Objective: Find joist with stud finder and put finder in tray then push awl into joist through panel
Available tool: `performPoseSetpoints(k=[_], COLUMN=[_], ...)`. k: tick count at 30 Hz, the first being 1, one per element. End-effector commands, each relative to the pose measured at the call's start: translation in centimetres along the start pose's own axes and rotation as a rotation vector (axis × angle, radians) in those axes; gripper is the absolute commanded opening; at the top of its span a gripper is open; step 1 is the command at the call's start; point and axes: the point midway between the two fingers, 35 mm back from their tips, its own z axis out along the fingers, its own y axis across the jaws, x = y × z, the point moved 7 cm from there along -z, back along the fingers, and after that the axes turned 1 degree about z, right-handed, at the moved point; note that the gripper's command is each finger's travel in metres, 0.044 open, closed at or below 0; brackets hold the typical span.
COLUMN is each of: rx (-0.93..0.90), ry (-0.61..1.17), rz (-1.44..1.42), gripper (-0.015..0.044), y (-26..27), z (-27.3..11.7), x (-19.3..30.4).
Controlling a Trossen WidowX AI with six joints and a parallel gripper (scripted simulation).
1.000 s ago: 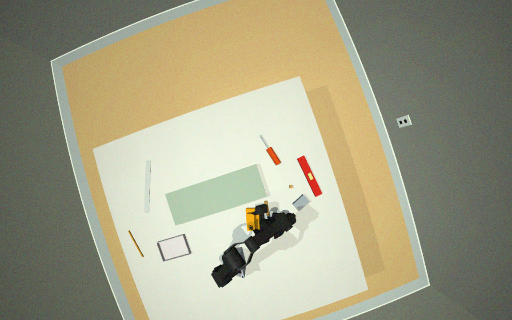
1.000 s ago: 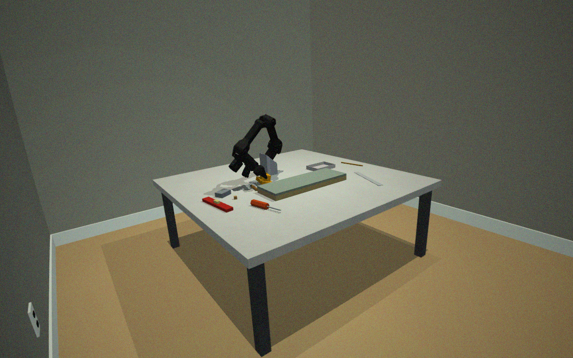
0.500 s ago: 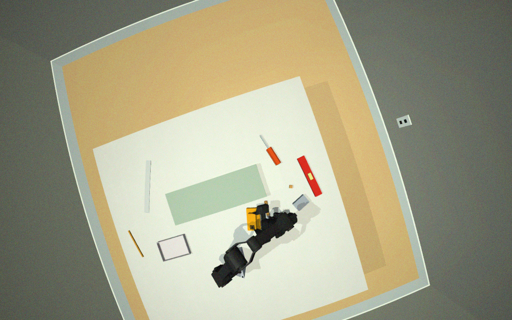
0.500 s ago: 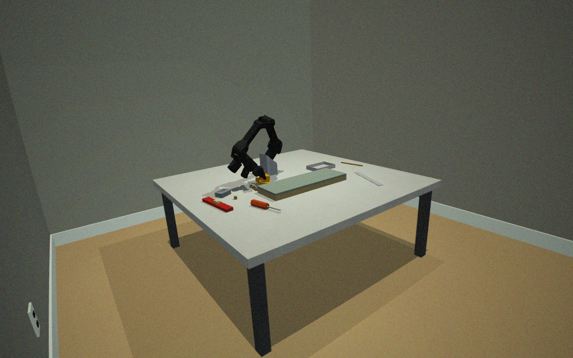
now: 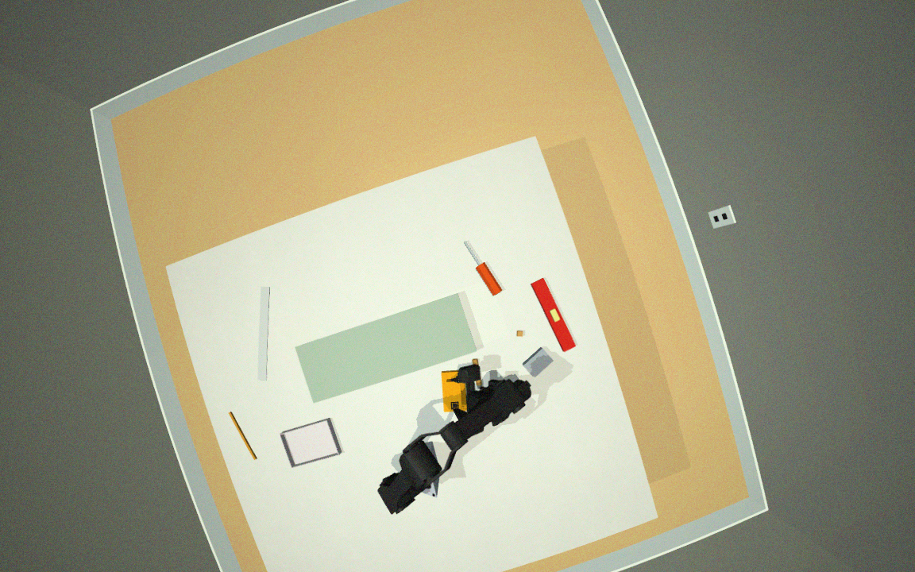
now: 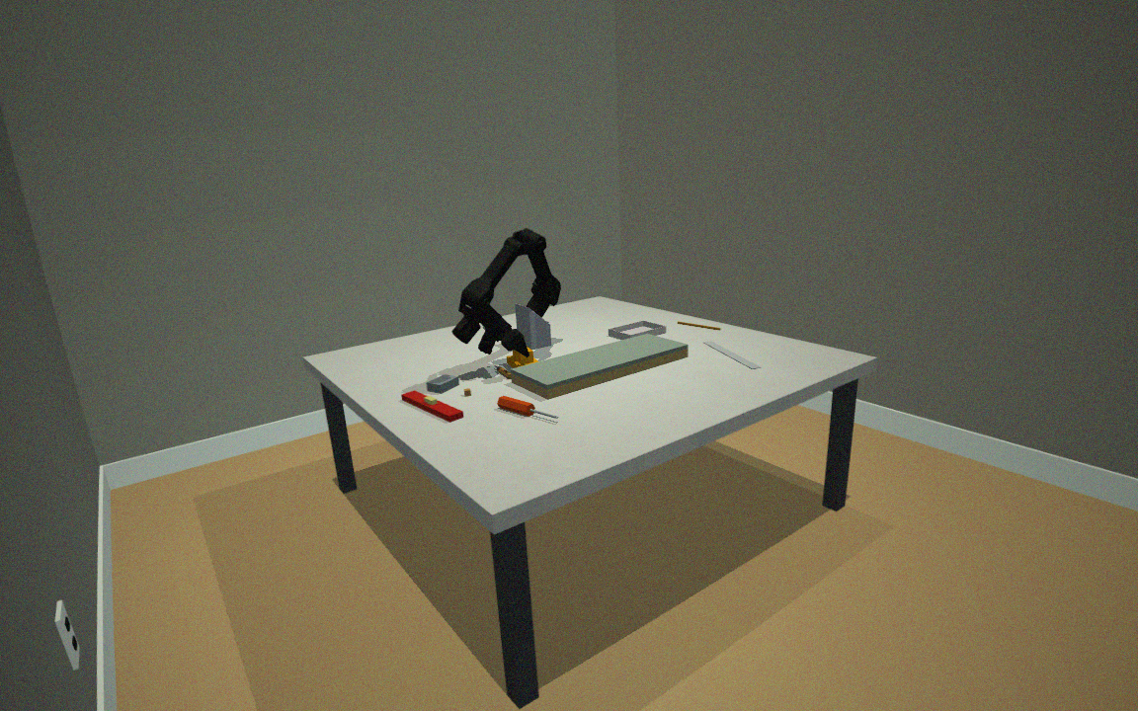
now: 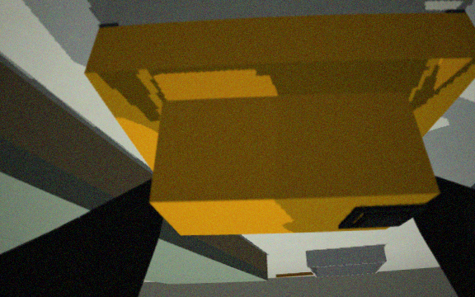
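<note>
The yellow stud finder appears to rest on the table beside the long side of the green-topped floor panel. My gripper is open, its black fingers on either side of the stud finder's raised block. A brown handle, probably the awl's, lies close by near the panel's corner, mostly hidden under the arm in the top view. The grey-walled tray stands off the panel's far end. The joist is not visible.
An orange-handled screwdriver, red level, small cube and grey block lie off the panel's near end. A pale strip and pencil lie beyond its far end.
</note>
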Motion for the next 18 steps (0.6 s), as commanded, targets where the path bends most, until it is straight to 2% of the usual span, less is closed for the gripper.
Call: performPoseSetpoints(k=[1,18], rx=[0.0,0.0], ry=[0.0,-0.001], rz=[0.0,0.0], gripper=[0.044,0.044], y=[0.0,0.0], z=[0.0,-1.1], x=[0.0,0.0])
